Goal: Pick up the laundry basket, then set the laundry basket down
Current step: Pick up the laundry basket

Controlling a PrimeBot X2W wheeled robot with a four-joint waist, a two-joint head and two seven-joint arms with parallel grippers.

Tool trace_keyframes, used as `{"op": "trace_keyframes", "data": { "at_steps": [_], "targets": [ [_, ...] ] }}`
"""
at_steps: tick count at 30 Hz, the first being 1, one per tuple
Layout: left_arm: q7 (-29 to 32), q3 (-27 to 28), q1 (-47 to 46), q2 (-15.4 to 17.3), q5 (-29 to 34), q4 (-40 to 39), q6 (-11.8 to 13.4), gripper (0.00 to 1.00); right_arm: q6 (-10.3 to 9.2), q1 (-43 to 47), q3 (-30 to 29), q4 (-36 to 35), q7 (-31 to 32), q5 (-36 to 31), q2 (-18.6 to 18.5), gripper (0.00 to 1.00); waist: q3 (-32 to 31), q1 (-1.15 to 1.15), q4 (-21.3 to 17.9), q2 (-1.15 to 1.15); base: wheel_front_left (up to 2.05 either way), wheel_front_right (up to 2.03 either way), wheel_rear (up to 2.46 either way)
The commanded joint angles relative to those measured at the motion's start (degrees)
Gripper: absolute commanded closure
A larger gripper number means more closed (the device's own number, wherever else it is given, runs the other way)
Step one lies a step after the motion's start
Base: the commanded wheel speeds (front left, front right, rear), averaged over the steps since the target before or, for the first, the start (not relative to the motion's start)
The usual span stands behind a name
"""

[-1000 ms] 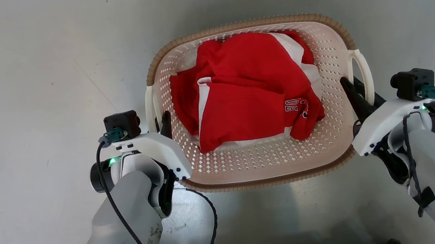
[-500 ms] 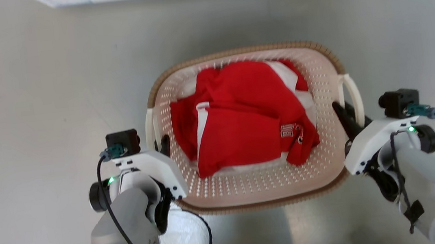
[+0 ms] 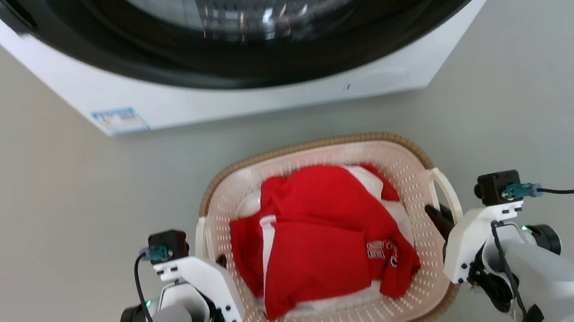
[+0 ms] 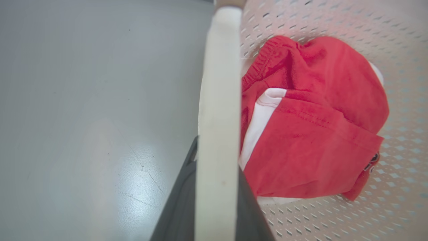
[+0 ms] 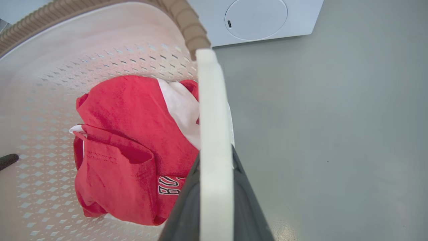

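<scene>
Left pincer (image 3: pixel 217 259) is clamped narrow on the laundry basket's (image 3: pixel 337 320) left loop handle (image 3: pixel 200 241), and right pincer (image 3: pixel 442 217) is clamped on the right loop handle (image 3: pixel 450 191). The basket is between both arms, near the washing machine (image 3: pixel 237 99), with a red jersey (image 3: pixel 322 232) inside.

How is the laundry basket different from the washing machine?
The laundry basket is small, cream and full of little holes, with a brown rim. The washing machine is much bigger, white and solid, with a dark round door. The left gripper and right gripper grip the basket's handles, but neither touches the washing machine. Both are pale.
</scene>
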Motion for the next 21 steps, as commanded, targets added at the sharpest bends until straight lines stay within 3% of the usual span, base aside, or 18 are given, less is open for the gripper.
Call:
{"op": "trace_keyframes", "data": {
  "at_steps": [1, 9, 21],
  "targets": [
    [0.09, 0.81, 1.14, 2.01, -0.36, 0.33, -0.46, 1.00, -0.01, 2.04, 0.84, 0.15, 0.75, 1.06, -0.69, 1.00, -6.15, 0.00, -1.70, 0.00, 0.00, 0.00, 0.00],
    [4.88, -0.66, 2.51, 2.72, -0.19, 0.93, -1.98, 1.00, -0.01, 1.92, 4.12, 3.12, 9.05, 4.38, -0.35, 1.00, -12.55, 0.00, -2.03, 0.00, 0.00, 0.00, 0.00],
    [13.05, -1.51, 3.29, 3.27, -1.19, 1.13, -2.97, 1.00, -0.01, 1.95, 5.59, 5.27, 15.72, 8.04, 0.72, 1.00, -16.85, 0.00, -2.05, 0.00, 0.00, 0.00, 0.00]
  ]
}}
